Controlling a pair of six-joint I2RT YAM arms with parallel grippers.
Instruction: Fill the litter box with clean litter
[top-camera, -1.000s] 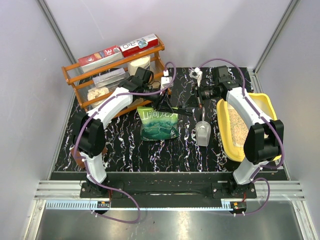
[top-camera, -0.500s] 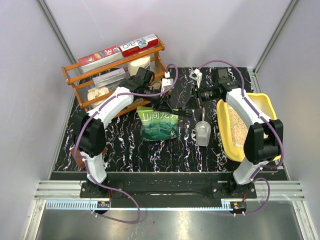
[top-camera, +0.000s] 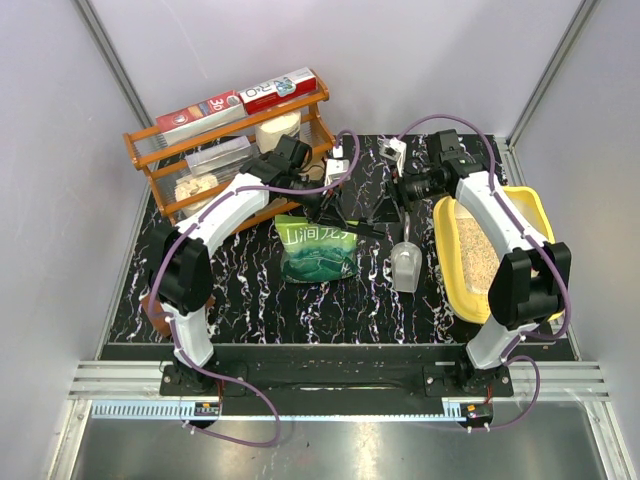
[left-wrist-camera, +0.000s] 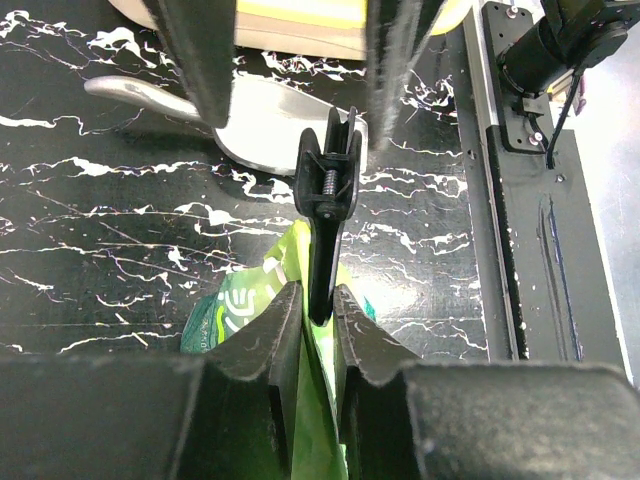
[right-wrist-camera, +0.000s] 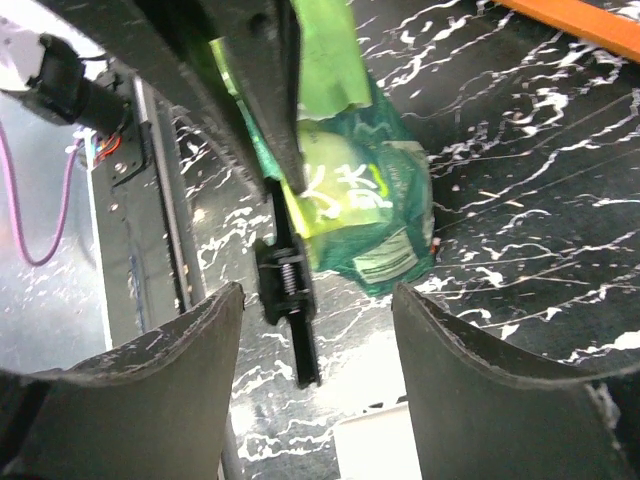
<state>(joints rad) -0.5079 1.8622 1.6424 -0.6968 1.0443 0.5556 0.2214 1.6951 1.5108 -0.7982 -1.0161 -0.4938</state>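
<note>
Pouch (top-camera: 318, 250) — green, white Chinese characters — pinched between left fingers (left-wrist-camera: 266, 350).

- We find bare table (top-camera: 250, 300) on the near side of the pouch (top-camera: 318, 252), open for a pass.
- The scoop (top-camera: 405, 268) lies in the lane between the pouch and the litter box (top-camera: 444, 262).
- The rack (top-camera: 165, 165) walls off the far left.
- The left arm (top-camera: 225, 215) and right arm (top-camera: 500, 215) crowd the pouch's far end.
</note>
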